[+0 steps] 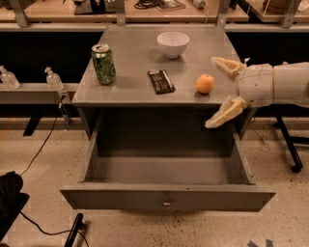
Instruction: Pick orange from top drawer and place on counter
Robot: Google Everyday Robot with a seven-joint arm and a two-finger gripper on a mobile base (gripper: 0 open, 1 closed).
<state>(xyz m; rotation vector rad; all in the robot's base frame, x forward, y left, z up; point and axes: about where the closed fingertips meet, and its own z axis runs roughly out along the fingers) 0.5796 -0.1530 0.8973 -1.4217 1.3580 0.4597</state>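
Observation:
The orange (204, 83) sits on the counter (135, 58), near its front right edge. My gripper (218, 91) is just to the right of the orange, apart from it, fingers spread wide and empty. One cream finger (227, 65) is over the counter's right edge, the other (223, 113) hangs below the front edge. The top drawer (166, 198) is pulled fully open below the counter and its grey floor is bare.
On the counter stand a green can (104, 63) at the left, a white bowl (173, 44) at the back and a dark flat bar (161, 81) in the middle. A wooden workbench (145, 12) runs behind. Bottles (53, 78) stand on a left shelf. Cables lie on the floor.

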